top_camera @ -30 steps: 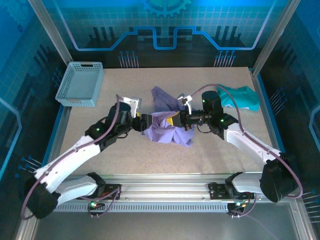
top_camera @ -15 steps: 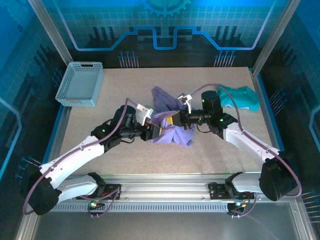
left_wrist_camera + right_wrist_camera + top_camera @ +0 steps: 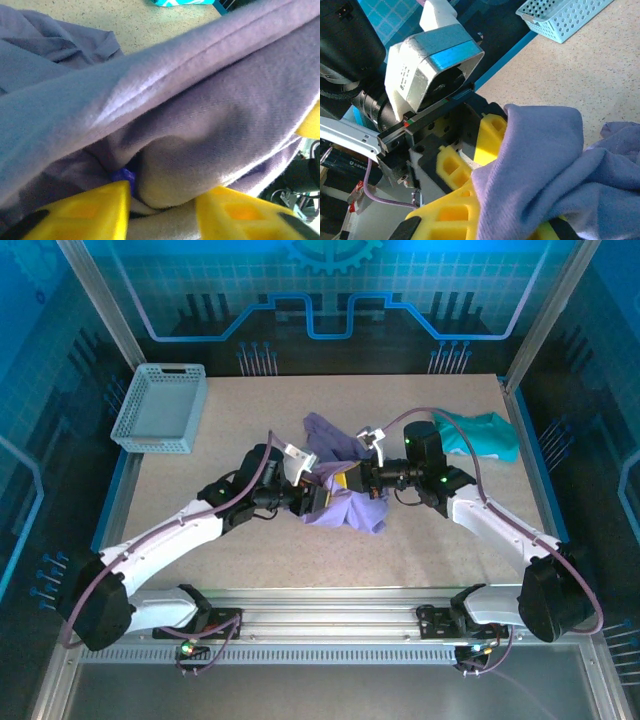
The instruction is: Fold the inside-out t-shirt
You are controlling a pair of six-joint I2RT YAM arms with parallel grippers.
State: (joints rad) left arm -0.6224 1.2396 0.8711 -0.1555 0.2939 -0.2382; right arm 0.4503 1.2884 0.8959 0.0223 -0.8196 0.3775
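The right gripper [image 3: 348, 482] pinches the lavender t-shirt [image 3: 352, 512]; the left gripper [image 3: 322, 496] straddles a fold, grip unclear.

Here's the lavender-purple t-shirt [image 3: 355, 512], crumpled near the middle of the counter [image 3: 430, 550] and nowhere near flat. One lobe of cloth trails toward the far side, and another spills toward the near edge. The middle is gathered into a tight bunch. Up close in the left wrist view, a thick stitched seam runs diagonally across a taut fold, with soft fabric bulging beneath it. No tidy fold anywhere.
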